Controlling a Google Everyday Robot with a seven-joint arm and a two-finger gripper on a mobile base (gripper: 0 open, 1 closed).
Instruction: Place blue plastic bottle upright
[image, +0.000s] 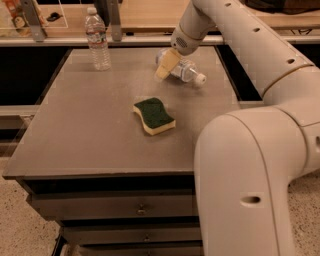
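The blue plastic bottle (184, 70) lies on its side near the far edge of the bench (75, 130), at about one o'clock from the green-and-yellow sponge (154, 116) that sits near the middle. Its white cap (200, 79) points toward four o'clock. The gripper (166, 65) is down at the bottle's base end, on its nine o'clock side, touching it or just beside it. I cannot tell whether the jaws are spread around the bottle or pinching it. The step in hand looks like the reach and grasp, and the bottle is not yet raised. The next move would call for a firm hold across the body, then a lift and a turn that swings the cap end up, and a landing flat on the base. A light, round bottle like this may roll away or tip over again if it is let go early. A second clear bottle (98, 39) with a pale label stands upright at eleven o'clock, well apart. No brand or writing can be read on either label, and little shows on the lying bottle beyond a bluish tint.
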